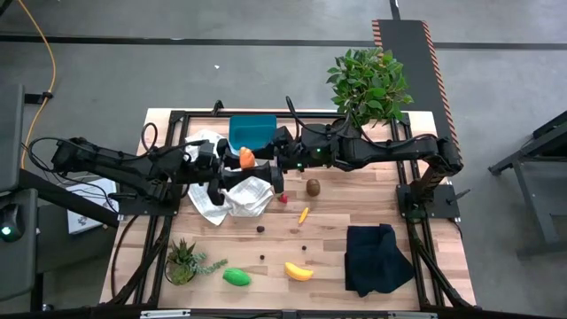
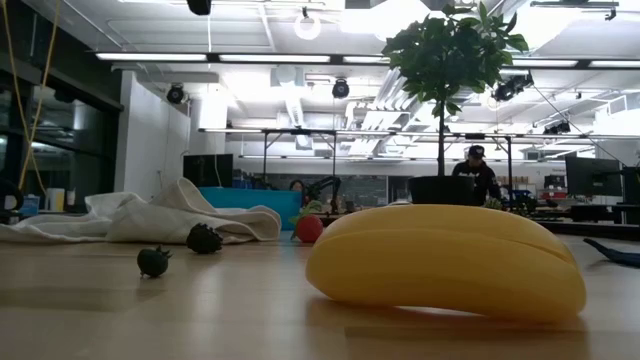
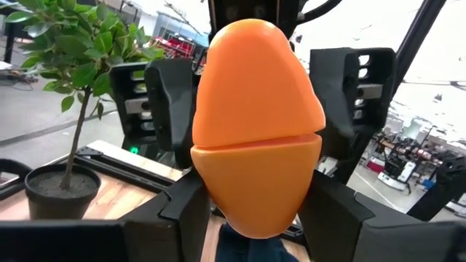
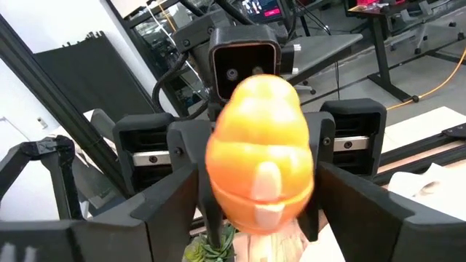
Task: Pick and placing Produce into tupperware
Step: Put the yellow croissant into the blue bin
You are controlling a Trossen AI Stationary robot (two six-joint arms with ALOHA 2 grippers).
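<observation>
The orange carrot [image 1: 246, 157] hangs in the air between my two grippers, just in front of the teal tupperware [image 1: 252, 131] and above the white checked cloth [image 1: 236, 197]. My left gripper [image 1: 237, 166] reaches in from the left and my right gripper [image 1: 267, 161] from the right, and both are shut on the carrot. In the wrist views the carrot [image 3: 255, 124] [image 4: 260, 156] fills the middle. On the table lie the kiwi [image 1: 314, 186], strawberry [image 1: 283, 198], banana [image 1: 299, 271], green oval [image 1: 236, 276] and dark berries [image 1: 260, 229]. My left gripper [image 3: 251, 207] pinches the carrot between its two fingers [image 3: 182, 211], on the part below the seam [image 3: 215, 185]. It comes in level from the table's left. The carrot is lifted clear of the table. My right gripper [image 4: 258, 200] pinches the carrot's other part [image 4: 222, 193] between its two fingers [image 4: 171, 200]. It comes in level from the table's right, facing the left gripper.
A leafy bush in a dark pot [image 1: 368, 80] stands at the far right corner, a small spiky potted plant [image 1: 182, 261] near the front left, and a black folded cloth [image 1: 376, 257] front right. A small yellow-orange piece [image 1: 304, 213] lies mid-table. People show in the room behind.
</observation>
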